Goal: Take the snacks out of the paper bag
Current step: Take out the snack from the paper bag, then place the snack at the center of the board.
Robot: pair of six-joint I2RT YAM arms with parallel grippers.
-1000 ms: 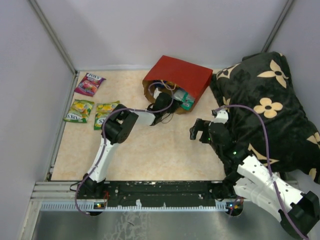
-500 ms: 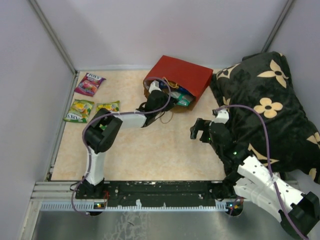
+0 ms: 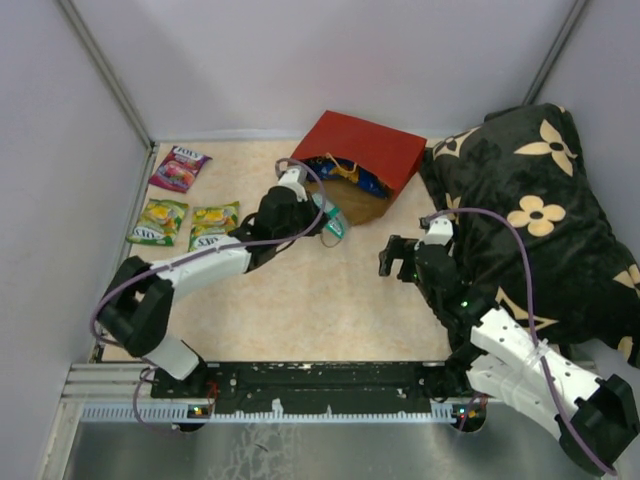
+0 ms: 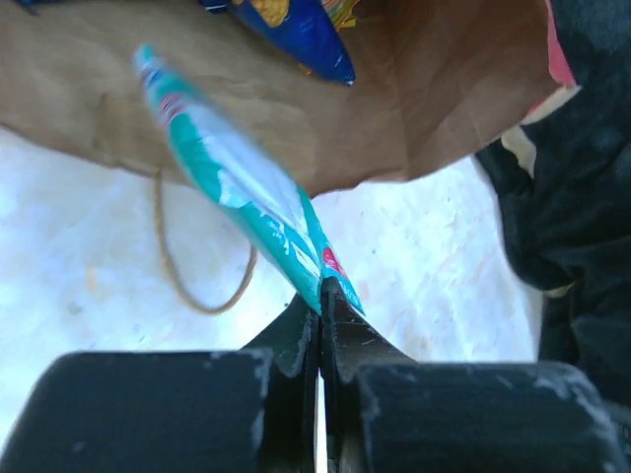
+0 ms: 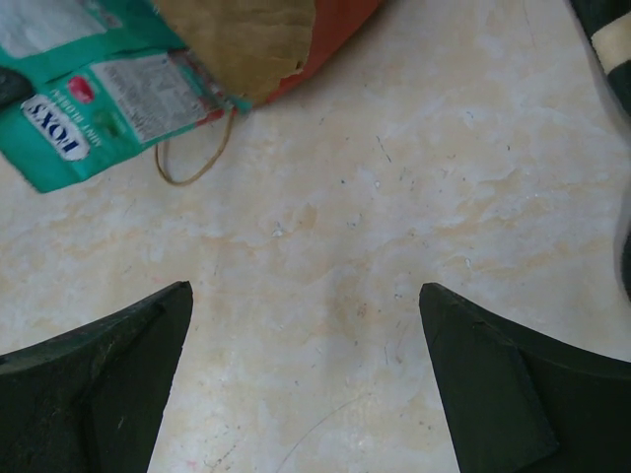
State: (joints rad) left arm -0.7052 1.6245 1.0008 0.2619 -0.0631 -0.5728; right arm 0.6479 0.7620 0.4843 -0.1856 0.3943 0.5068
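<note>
Red paper carrier bag (image 3: 365, 148) with a brown kraft inside lies on its side at the far middle of the beige mottled surface (image 3: 300, 300), its mouth turned toward my arms. My left arm reaches out long and low from its base, with the elbow far out to the left and the forearm slanting up to the bag's mouth. The left claw (image 3: 320, 218) is pinched tight on one corner of a teal flat candy packet (image 3: 331, 224), right at the mouth. My right arm is folded beside the black flowered cushion (image 3: 530, 220). Its right claw (image 3: 398, 258) hangs well above the surface, jaws spread wide with nothing between them.

The left wrist view shows me what the top view hides. The jaws meet on the packet's near corner, and the packet slants away from them toward the bag. A blue chip bag (image 4: 306, 30) lies inside on the brown paper. A tan twine handle (image 4: 197, 281) loops on the surface below the mouth. Only the right wrist view lets me read the Fox's lettering on the packet.

From above, a purple packet (image 3: 178, 167) and two green packets (image 3: 158, 221) lie flat near the left wall, well apart from the bag.
</note>
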